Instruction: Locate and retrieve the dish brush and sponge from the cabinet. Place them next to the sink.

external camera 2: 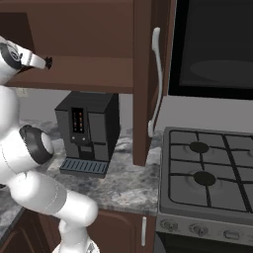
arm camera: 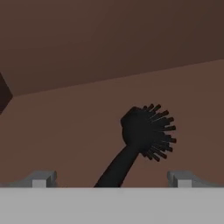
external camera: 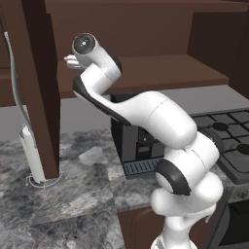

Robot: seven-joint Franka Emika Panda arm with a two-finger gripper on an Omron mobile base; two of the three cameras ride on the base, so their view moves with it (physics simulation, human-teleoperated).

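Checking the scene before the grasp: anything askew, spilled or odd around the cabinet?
Nothing spilled or damaged. The dish brush lies on the cabinet shelf, its handle running between the open hand's fingertips. The cabinet doors stand open. The coffee machine sits upright on the counter below. No sponge is in view.

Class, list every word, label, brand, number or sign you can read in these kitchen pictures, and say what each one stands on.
No readable text anywhere.
Coffee machine: small coloured marks on its dark front panel, too small and blurred to read.
Stove: front knobs carry no legible markings.
Cabinet and dish brush: no lettering visible.
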